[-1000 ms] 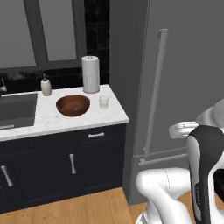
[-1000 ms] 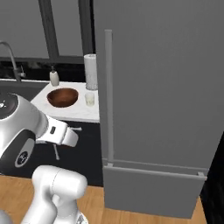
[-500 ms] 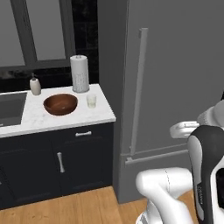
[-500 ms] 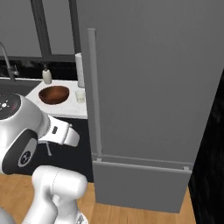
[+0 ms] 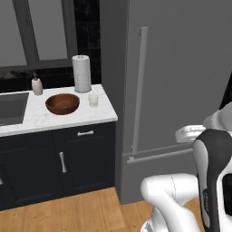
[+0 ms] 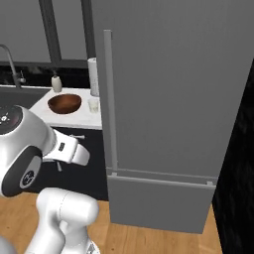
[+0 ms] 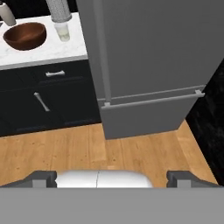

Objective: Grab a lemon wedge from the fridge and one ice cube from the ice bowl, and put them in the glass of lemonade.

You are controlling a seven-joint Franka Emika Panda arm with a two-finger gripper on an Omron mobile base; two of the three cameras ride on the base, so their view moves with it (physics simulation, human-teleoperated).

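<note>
We see our gripper [image 7: 112, 177] from the hand camera with its two dark fingertips [image 7: 43, 176] spread wide apart near the frame's bottom corners, holding nothing and touching nothing, poised over bare wooden floor [image 7: 131, 151] in front of the fridge [image 7: 148, 57].

Taking the fridge as our landmark and reading left to right: the marble counter [image 5: 59, 118] ends flush against the fridge's left side. On it, farthest from the fridge, stands a cream soap dispenser [image 5: 37, 85]; next the ice bowl [image 5: 62, 103], wide and reddish-brown, its contents too small for us to make out; then the glass of lemonade [image 5: 93, 100] just beside the bowl, apart from it, near the counter's fridge-side end. A white paper-towel roll [image 5: 81, 73] stands behind the glass.

The fridge is shut, its long vertical handle [image 5: 138, 90] running down the door's left edge. To its right is a dark black wall [image 6: 238, 163]. Open floor lies before the fridge door and the dark cabinets [image 5: 59, 163].
</note>
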